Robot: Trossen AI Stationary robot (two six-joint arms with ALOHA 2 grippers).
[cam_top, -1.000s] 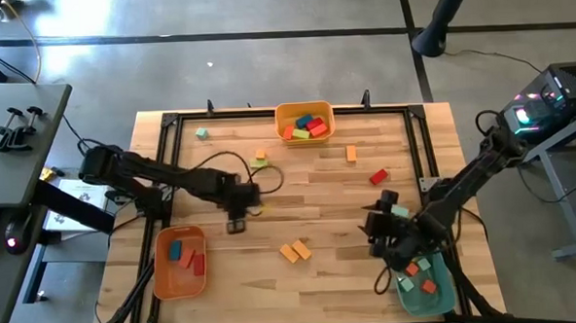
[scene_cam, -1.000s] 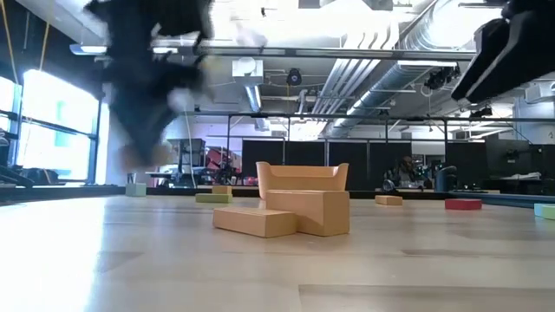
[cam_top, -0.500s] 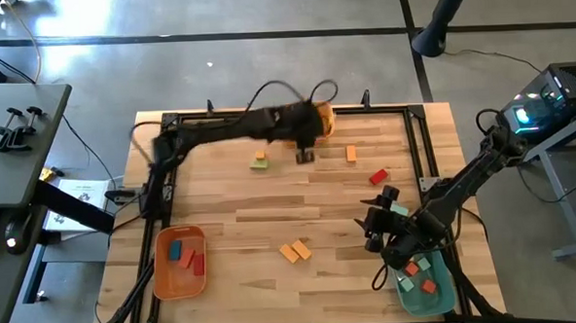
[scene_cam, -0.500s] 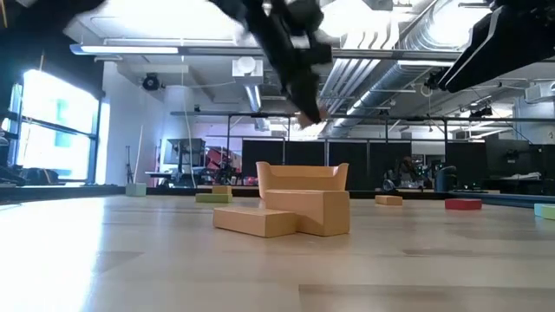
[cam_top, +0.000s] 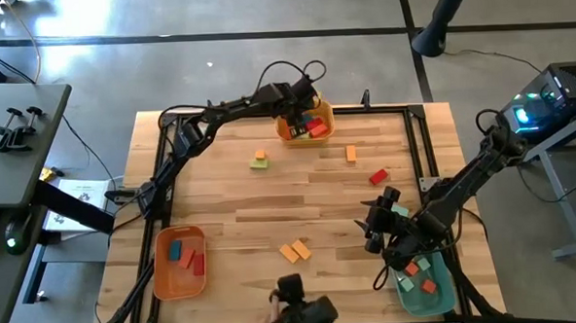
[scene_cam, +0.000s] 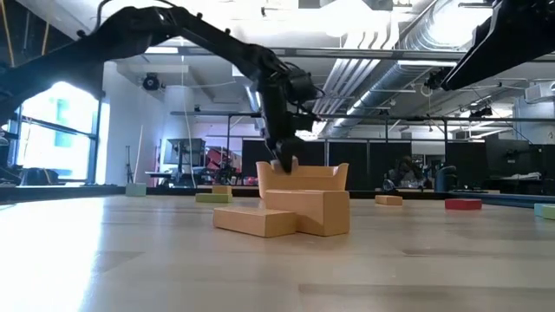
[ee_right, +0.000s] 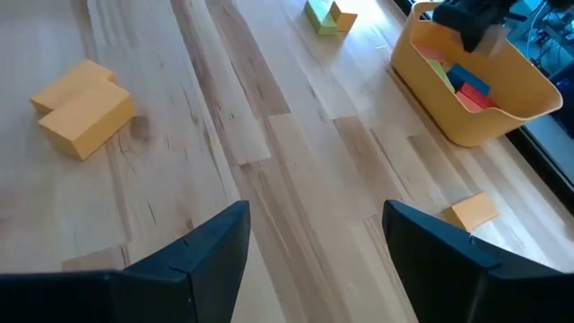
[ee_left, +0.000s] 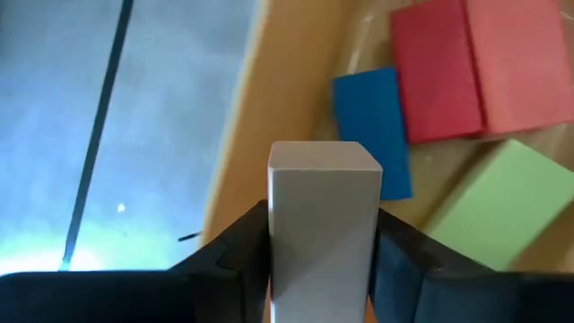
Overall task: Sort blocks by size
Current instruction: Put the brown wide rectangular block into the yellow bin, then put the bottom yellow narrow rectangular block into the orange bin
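The left arm stretches from its base at the tabletop's (cam_top: pixel 270 196) left edge, reaching long across the far side, so that the left gripper (cam_top: pixel 292 108) hangs over the near-left rim of the yellow bin (cam_top: pixel 326 121) at the far edge. In the low view the forearm slopes down from the upper left and the wrist bends so the gripper (scene_cam: pixel 284 163) points steeply down at the bin (scene_cam: pixel 334 178). The left wrist view shows its fingers (ee_left: pixel 408 256) set narrowly on either side of a pale block (ee_left: pixel 323 224), which stands upright between them above the bin's wall (ee_left: pixel 269 108); a blue block (ee_left: pixel 372 126), a red block (ee_left: pixel 435 76) and a green block (ee_left: pixel 498 211) lie inside.

The right arm is folded at the tabletop's right side, its elbow raised, and the right gripper (cam_top: pixel 378 226) hovers over the wood beside the teal bin (cam_top: pixel 411 294) at the near-right corner, fingers (ee_right: pixel 193 260) spread wide and empty.

Loose on the tabletop lie two orange blocks (cam_top: pixel 294 250) touching each other near the front middle, a green block with an orange one (cam_top: pixel 259 160) just beside it, a small orange block (cam_top: pixel 351 154) and a red block (cam_top: pixel 378 177). An orange bin (cam_top: pixel 162 274) at the near-left holds blue and red blocks.
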